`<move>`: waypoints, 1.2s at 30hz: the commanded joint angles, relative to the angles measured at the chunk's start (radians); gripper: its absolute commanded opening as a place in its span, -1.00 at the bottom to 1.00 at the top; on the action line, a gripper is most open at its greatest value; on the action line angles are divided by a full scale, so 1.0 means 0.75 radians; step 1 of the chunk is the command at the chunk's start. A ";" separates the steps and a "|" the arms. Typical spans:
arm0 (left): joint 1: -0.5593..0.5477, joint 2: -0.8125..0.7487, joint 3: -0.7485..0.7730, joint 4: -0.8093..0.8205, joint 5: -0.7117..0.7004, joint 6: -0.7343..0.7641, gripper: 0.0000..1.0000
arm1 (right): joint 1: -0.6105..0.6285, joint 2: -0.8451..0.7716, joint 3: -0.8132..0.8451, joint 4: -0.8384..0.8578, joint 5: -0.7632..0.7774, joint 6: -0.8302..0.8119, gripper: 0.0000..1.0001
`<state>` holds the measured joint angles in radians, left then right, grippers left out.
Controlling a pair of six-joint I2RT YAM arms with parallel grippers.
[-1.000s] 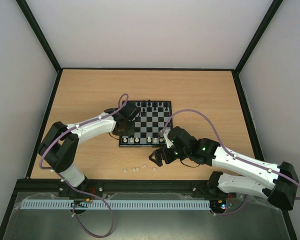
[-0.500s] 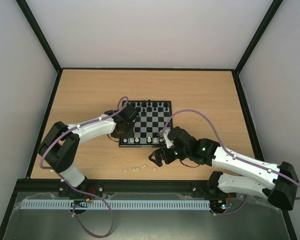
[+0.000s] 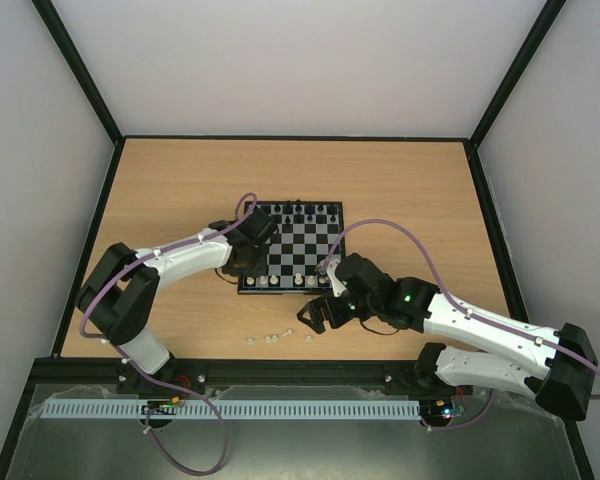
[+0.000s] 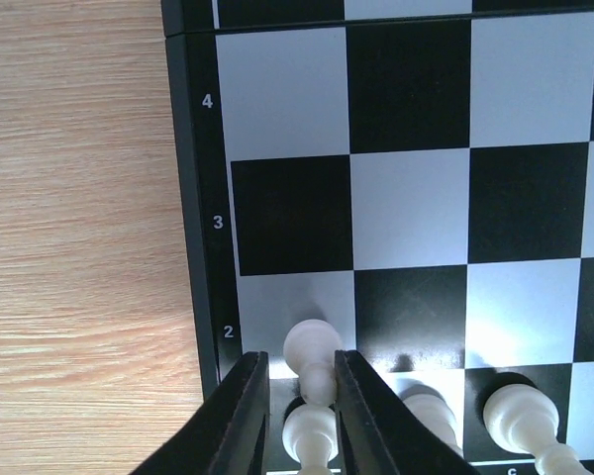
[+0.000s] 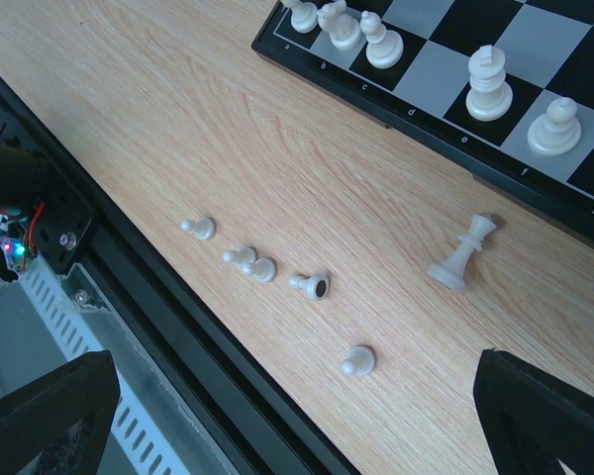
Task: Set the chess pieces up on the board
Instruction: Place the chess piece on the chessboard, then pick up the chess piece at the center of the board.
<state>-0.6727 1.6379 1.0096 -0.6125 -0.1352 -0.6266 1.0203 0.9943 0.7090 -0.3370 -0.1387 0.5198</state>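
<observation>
Six chess pieces (image 5: 312,286) lie off the board (image 4: 411,208) — right gripper (image 5: 297,411) agape, left gripper's (image 4: 302,366) hold unclear.

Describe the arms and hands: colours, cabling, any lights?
Left arm and right arm: white links, black joints, a purple cable looping along each. The right arm shows a green light. Left hand and right hand have plain black fingers.

Lighting was bright and even from above; the chess pieces (image 5: 488,84) cast short, soft shadows, and mild glare washed pale squares of the board (image 4: 411,208).
</observation>
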 commanded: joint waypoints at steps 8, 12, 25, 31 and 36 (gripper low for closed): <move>0.009 -0.031 0.103 -0.042 -0.040 0.013 -0.36 | -0.003 -0.017 -0.019 -0.003 -0.016 -0.014 0.98; 0.002 -0.091 0.121 -0.073 -0.048 0.002 -0.36 | -0.003 -0.014 -0.018 -0.005 -0.013 -0.014 0.98; -0.288 -0.598 -0.042 -0.341 -0.058 -0.208 0.18 | -0.004 -0.015 -0.009 -0.015 0.009 -0.012 0.97; -0.462 -0.739 -0.233 -0.381 -0.019 -0.395 0.50 | -0.003 -0.060 -0.007 -0.028 0.064 0.002 0.97; -0.588 -0.756 -0.329 -0.357 -0.005 -0.507 0.66 | -0.004 -0.065 -0.006 -0.027 0.067 0.002 0.97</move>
<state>-1.0603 1.0801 0.7982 -0.8608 -0.1558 -0.9081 1.0203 0.9550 0.7090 -0.3378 -0.1032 0.5209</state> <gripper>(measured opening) 0.816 0.986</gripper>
